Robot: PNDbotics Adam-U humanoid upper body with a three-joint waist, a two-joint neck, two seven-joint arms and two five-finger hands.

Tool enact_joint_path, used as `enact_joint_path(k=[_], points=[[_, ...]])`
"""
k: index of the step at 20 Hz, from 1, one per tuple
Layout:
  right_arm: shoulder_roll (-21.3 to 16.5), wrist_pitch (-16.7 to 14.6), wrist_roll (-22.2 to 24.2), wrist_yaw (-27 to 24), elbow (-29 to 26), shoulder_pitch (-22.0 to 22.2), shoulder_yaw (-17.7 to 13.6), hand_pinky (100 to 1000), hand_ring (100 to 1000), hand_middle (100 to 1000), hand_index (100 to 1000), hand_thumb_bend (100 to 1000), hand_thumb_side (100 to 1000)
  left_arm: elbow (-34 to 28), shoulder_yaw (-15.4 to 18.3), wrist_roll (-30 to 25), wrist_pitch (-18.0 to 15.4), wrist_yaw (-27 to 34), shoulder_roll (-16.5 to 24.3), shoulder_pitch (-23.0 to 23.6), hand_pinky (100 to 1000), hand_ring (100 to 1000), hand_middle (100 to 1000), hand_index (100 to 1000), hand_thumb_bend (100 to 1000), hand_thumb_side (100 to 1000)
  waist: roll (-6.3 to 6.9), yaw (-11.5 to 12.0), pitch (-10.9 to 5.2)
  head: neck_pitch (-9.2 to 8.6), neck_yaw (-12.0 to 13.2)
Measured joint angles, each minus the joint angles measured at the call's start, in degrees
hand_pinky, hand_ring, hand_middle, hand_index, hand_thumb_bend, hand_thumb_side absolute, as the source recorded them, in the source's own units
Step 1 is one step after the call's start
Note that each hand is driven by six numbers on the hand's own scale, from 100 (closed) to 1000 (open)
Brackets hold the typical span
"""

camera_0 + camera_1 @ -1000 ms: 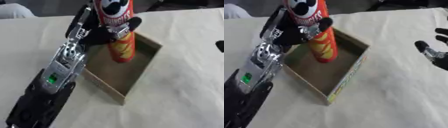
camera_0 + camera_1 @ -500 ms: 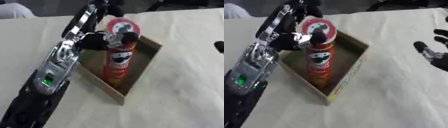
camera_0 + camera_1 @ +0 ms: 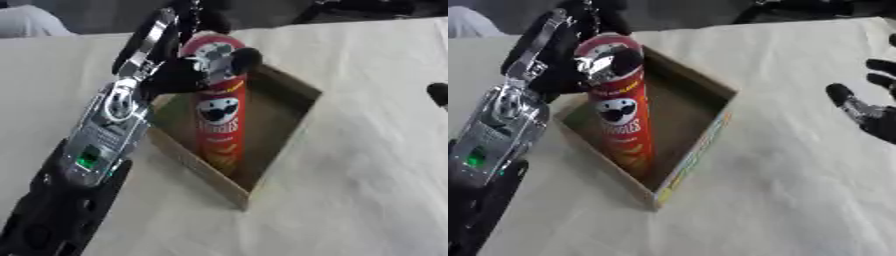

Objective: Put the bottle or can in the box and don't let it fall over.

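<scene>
The can (image 3: 219, 120), a tall red tube with a face logo, stands upright inside the box (image 3: 293, 107), its base on the box floor near the front corner. The left hand (image 3: 197, 70) is curled round the top of the can, thumb across the lid. The box is a shallow open cardboard tray lying askew on the cloth-covered desk (image 3: 798, 190). The right hand (image 3: 864, 107) shows at the right edge, well apart, fingers spread and holding nothing.

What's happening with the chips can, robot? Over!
Left hand shut on red can. Can upright inside box. Right hand open, idle. Nothing blocking.
</scene>
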Motion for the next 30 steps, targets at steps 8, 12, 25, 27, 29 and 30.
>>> enact_joint_path(k=[8,12,25,27,29,30], points=[[0.00,-0.20,-0.16,-0.02,0.00,1.37,-0.36,825,801,931,856,598,100,-3.88,4.49,3.44,0.10,2.32,4.45,0.26,915,669,534,737,737,320,-0.04,1.44,-1.32,0.95,-0.87],[0.00,-0.43,-0.40,-0.03,0.00,2.05,-0.54,825,802,932,856,597,100,-6.96,8.29,6.35,0.37,4.38,9.20,2.37,911,668,538,742,691,300,-0.02,2.28,-1.97,1.37,-1.77],[0.00,-1.15,-0.85,-0.03,0.00,2.52,-1.06,825,802,933,855,600,100,-6.46,21.14,17.39,1.48,7.56,21.81,15.37,938,707,577,740,533,416,-0.61,3.12,-2.07,1.54,-2.27],[0.00,-1.29,-0.94,-0.03,0.00,2.52,-1.08,825,802,933,854,601,100,-5.82,22.71,19.05,1.30,7.95,22.66,17.58,933,709,592,730,508,461,-0.73,3.17,-2.06,1.54,-2.20],[0.00,-1.38,-0.99,-0.03,0.00,2.53,-1.14,825,802,934,854,602,100,-5.26,24.13,20.59,1.06,8.41,23.19,19.77,917,701,593,720,478,483,-0.76,3.22,-2.05,1.54,-2.10],[0.00,-1.46,-0.98,-0.03,0.00,2.52,-1.21,825,802,934,855,604,100,-5.04,24.70,21.34,0.94,8.61,23.47,20.82,910,697,595,716,457,499,-0.77,3.22,-2.04,1.54,-2.10]])
